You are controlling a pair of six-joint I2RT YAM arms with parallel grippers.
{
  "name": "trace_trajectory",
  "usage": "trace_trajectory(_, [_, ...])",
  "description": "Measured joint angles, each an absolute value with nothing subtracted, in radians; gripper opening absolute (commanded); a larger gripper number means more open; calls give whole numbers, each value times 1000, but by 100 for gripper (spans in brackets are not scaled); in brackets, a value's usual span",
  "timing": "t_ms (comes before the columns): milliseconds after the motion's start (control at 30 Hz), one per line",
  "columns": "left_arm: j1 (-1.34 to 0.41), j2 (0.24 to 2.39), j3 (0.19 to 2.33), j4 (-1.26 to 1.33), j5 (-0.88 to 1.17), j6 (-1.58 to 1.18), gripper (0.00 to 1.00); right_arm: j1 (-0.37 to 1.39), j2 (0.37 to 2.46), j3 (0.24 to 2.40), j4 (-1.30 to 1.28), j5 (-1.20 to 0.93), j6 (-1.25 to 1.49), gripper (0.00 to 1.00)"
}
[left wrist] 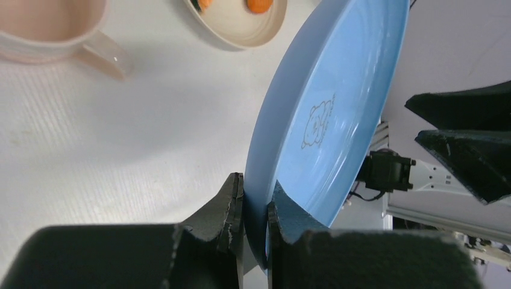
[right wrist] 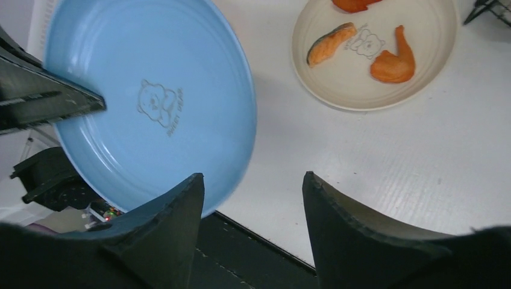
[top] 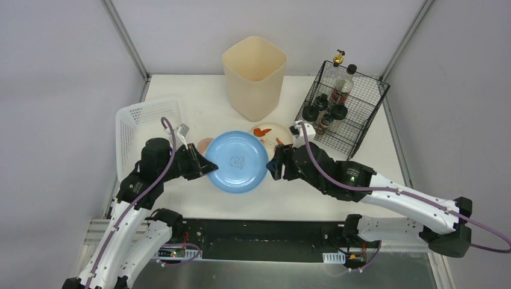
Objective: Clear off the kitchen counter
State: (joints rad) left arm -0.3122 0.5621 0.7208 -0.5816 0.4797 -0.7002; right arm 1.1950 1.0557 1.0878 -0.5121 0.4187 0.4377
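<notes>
My left tool [left wrist: 254, 200] pinched the blue plate's [top: 237, 161] rim, holding it above the counter [top: 199, 111], while my right tool [right wrist: 252, 177] stood spread beside its other edge; I judged the next move a steady carry to the white basket [top: 135, 123].

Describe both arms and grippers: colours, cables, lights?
The left arm and right arm match: white lower shells, black joints and wrists, a purple cable along each. The left gripper and right gripper are black, with wedge-shaped fingers. A green light shows on the right arm.
</notes>
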Motion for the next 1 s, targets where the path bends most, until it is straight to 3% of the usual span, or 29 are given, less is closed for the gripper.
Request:
trace_trajectory(333, [-304,732,916,-608,338,-572,0,1008,756,809,-541,515,372,64])
trace_trajectory(500, [-180,783,968,-617,342,-541,0,977,630,682,-532,512,352,64])
trace_trajectory(800, [81,882,978,-617,366,-529,0,976,696,580,-419,512,335,66])
trace_trajectory(1000, [215,887,977,-609,358,-532,0,975,628,528,-392,508,327,67])
